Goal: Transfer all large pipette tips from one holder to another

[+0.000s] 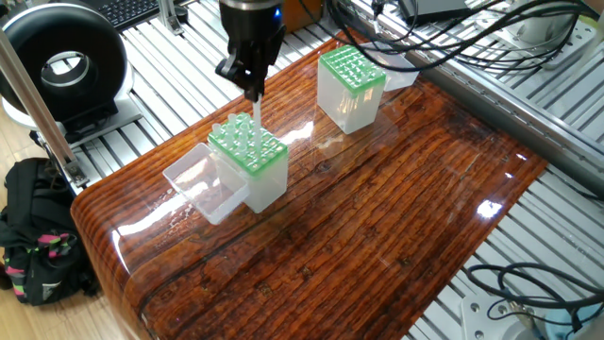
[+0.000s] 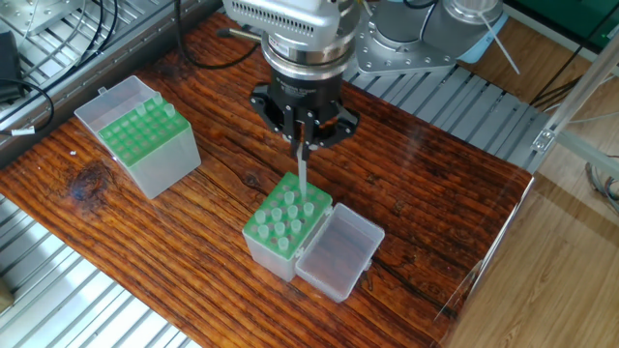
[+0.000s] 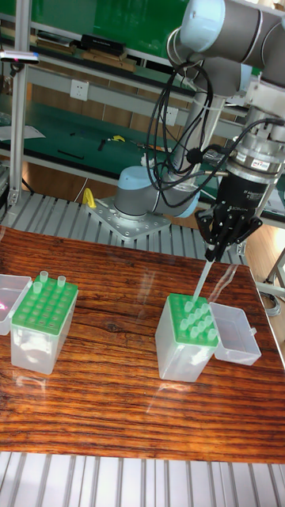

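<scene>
In the tall fixed view the nearest thing is the wooden table (image 3: 119,396), filling the lower half of the frame. On it, right of centre, stands the holder (image 3: 188,338) with the green top plate, its clear lid (image 3: 235,334) folded open to the right and hanging from the rim above the table. A cluster of large pipette tips (image 3: 198,317) stands upright in its holes, their whitish collars showing above the green.

Above that holder I carry one pipette tip (image 3: 201,282). My tool (image 3: 215,255) is clenched on its upper end, and the tip hangs down and a little to the left from the fingers, its narrow point just over the standing tips at the back of the plate. I cannot tell whether the point has fully cleared its hole. In the other fixed view the same tip (image 2: 302,172) hangs straight from my tool (image 2: 302,138) toward the green plate of the holder (image 2: 283,227) at centre frame.

At the left edge of the tall view, well apart, stands the second holder (image 3: 41,325), lid also open, with three tips (image 3: 51,278) at its far corner.

Behind, my arm (image 3: 237,47) comes in from the upper right of the frame, wrist pointing straight down over the near holder, cables looping off it to the left. In the one fixed view my tool (image 1: 252,87) sits at upper centre, above the holder (image 1: 251,161).
</scene>
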`<state>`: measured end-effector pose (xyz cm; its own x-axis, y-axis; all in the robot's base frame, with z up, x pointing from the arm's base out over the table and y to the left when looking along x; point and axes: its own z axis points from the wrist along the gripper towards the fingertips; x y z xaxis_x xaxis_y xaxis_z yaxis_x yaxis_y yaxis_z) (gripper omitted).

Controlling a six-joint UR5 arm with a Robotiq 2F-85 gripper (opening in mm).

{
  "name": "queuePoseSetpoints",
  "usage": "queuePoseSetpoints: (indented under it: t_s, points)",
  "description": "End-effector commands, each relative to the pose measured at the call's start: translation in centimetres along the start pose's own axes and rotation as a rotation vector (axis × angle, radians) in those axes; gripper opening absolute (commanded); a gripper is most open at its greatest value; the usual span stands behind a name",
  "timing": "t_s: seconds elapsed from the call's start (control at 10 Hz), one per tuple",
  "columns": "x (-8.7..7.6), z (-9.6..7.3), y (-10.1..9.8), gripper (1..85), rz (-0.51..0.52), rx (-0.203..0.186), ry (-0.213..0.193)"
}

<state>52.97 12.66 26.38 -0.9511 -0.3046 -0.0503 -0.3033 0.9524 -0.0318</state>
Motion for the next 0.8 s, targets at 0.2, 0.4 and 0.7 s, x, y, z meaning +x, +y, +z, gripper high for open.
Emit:
queuePoseSetpoints:
  t_s: [0.2,0.4,0.7]
  points:
    - [0.8,-0.5,-1.2,8.3,-0.011,0.038,0.031]
    - [0.7,-0.5,-0.8,8.0,-0.016,0.023,0.028]
    - [1.4,-0.6,-0.3,8.0,-0.009,0.002,0.052]
